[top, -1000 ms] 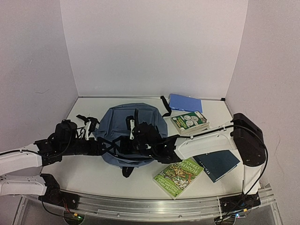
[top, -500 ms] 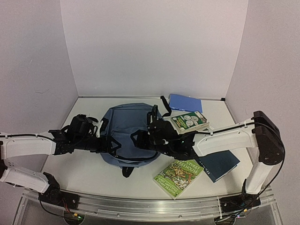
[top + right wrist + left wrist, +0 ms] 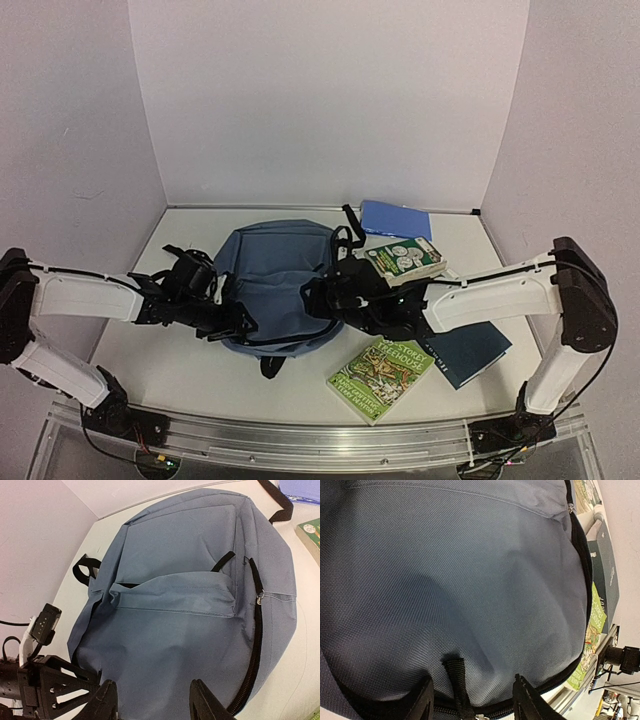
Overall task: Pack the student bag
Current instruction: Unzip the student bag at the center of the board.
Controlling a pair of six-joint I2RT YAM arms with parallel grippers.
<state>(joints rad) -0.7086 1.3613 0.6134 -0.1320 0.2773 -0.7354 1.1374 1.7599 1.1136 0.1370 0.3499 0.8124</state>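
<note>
The slate-blue student bag (image 3: 272, 275) lies flat in the middle of the table, front pocket up. Its black main zipper (image 3: 252, 655) runs along the right side. My left gripper (image 3: 236, 324) is open at the bag's near-left edge. In the left wrist view (image 3: 472, 706) its jaws stand on either side of a black zipper pull (image 3: 456, 680), touching nothing. My right gripper (image 3: 314, 296) is open just above the bag's near-right part. In the right wrist view (image 3: 152, 705) only blue fabric shows between its fingers.
A green picture book (image 3: 381, 376) and a dark teal book (image 3: 466, 350) lie at the front right. A green-and-white book (image 3: 404, 260) sits on a small stack behind them. A flat blue notebook (image 3: 395, 218) lies at the back. White walls enclose the table.
The left arm has dropped lower and the arms have spread apart. The left gripper moved to the bag's near-left edge, the right one to its near-right part. The bag looks much the same.
</note>
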